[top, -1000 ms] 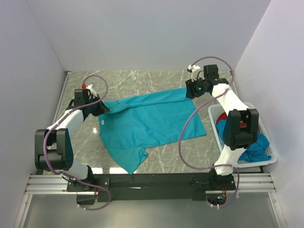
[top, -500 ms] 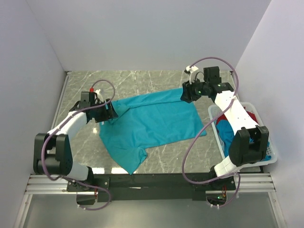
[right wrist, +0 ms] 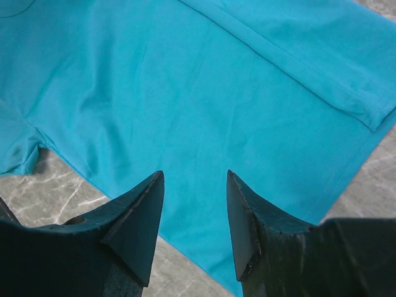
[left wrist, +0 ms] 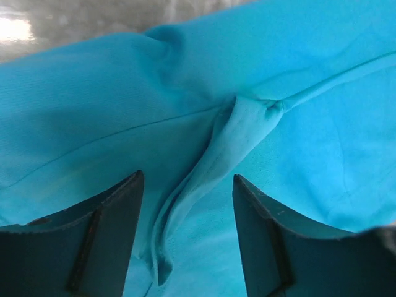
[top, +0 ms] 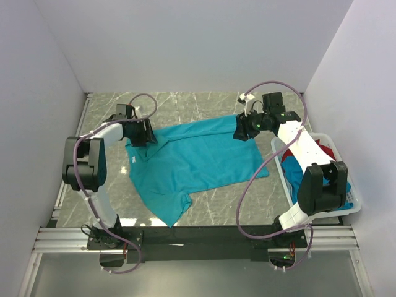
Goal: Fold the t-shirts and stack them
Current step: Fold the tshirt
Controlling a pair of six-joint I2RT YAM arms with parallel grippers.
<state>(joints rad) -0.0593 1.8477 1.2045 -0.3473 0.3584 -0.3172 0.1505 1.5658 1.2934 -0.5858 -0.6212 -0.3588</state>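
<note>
Left gripper gapes over a raised ridge in the teal shirt, holding nothing; right gripper also parted, empty, above the hem; risk: pinching only that ridge bunches the fold.

- The teal t-shirt covers mid-table; bare marble table lies beyond it and at its near-right corner.
- The white basket stands to the shirt's right.
- Side walls close in both flanks.
</note>
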